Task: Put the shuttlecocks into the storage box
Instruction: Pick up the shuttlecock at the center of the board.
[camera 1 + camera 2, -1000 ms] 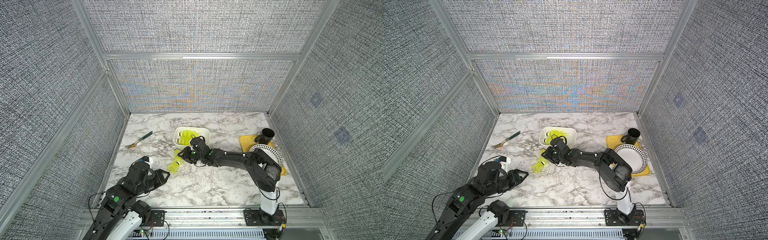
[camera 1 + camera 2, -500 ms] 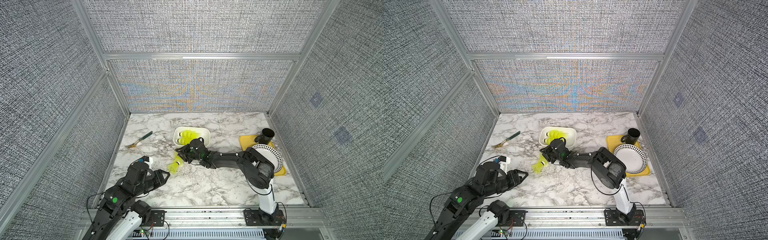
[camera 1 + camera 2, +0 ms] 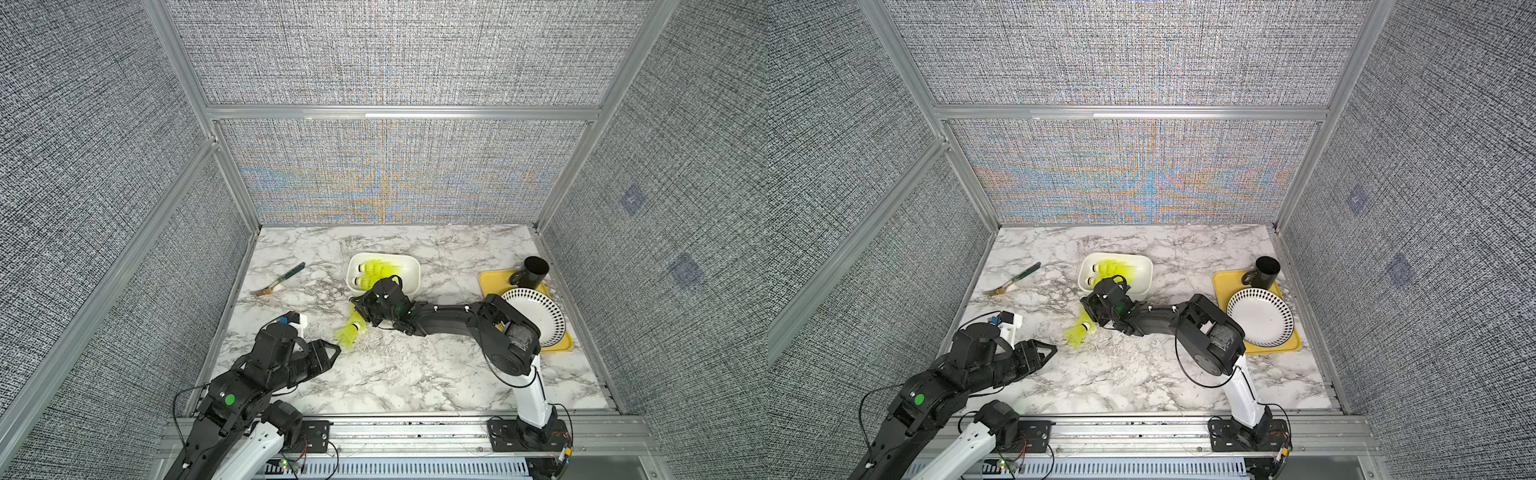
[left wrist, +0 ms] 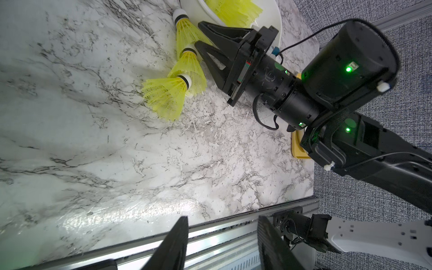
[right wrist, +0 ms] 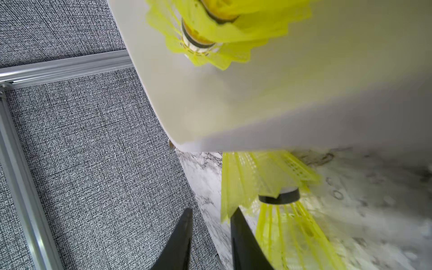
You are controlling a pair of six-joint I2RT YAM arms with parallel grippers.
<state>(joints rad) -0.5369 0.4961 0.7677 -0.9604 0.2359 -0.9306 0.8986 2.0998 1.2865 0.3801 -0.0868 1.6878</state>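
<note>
Left wrist view: 3 shuttlecocks [image 4: 184, 67] are seen lying on the marble tabletop [image 4: 117, 152], outside the storage box [image 4: 275, 14] and just beside its near wall. 2 of them are nested, the cap of one tucked into the skirt of the other. The 3rd is laid crosswise against them.

The right gripper [image 4: 197, 32] is held low at the nested pair. Its jaws are parted, and nothing is grasped. In the right wrist view an open gap is seen between the fingers [image 5: 182, 238], and a yellow skirt lies just beside one finger, outside that gap. Whether it is touched cannot be told.

The left gripper [image 4: 222, 217] is held near the loose group on the side nearer the robot. Its jaws are spread, with nothing between them.

More shuttlecocks are seen inside the box in both top views [image 3: 376, 270] [image 3: 1113, 270] — they are piled together, so their number cannot be told.

Elsewhere in a top view, a green-handled fork [image 3: 276, 282] is seen at the left edge of the table. A yellow tray [image 3: 490, 278] at the right edge carries a black mug [image 3: 532, 270] and a patterned white plate [image 3: 536, 316] — all well apart from the box.
</note>
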